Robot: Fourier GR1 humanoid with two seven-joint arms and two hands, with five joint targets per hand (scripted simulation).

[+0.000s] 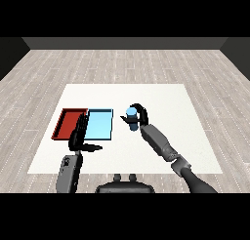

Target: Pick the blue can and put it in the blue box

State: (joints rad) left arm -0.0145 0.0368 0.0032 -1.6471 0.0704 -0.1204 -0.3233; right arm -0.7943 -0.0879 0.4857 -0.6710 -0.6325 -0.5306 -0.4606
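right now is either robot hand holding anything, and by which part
The right robot hand is curled round the side of the small blue cylindrical can, to the right of the light blue tray. The left robot hand holds nothing.

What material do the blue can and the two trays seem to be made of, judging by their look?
The blue can, held by the right hand, looks like painted metal or plastic: plain blue, with a lighter top and no label. The red tray and light blue tray look like matte plastic: flat uniform colour, thin raised rims, no shine. The material cannot be told for certain.
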